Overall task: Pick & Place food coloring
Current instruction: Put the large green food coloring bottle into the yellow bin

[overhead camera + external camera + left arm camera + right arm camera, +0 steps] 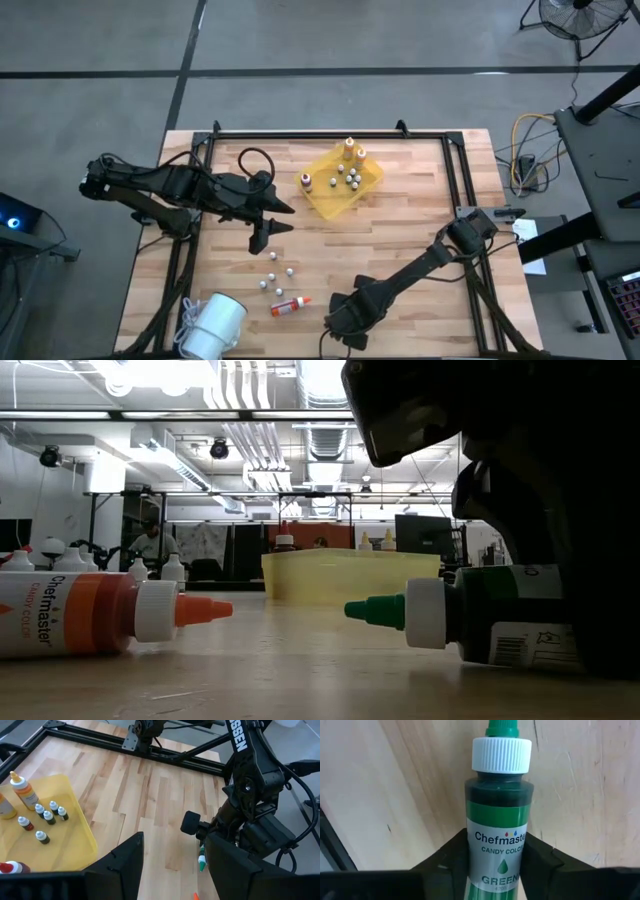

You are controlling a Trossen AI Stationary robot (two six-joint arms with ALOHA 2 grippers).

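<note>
The wooden tabletop (400, 250) fills the middle of the high view, and the right arm reaches across its near edge with the right claw (345, 318) low over the boards. From above the arm's dark body hides what is under it. The right wrist view settles it: the green food coloring bottle (499, 825) lies on the wood between the two fingers, which are closing on its sides, so the claw is not yet clenched on it (the label's lower part is cut off). In the low view the claw is only a dark mass over the green bottle (470, 615).

The left claw (268, 222) hangs over mid-tabletop, fingers apart and gripping nothing.

The yellow tray (372, 182) sits toward the far side, holding several small bottles too tiny to tell by colour.

The orange food coloring bottle (290, 306) lies on its side just beside the right claw, apart from it.
</note>
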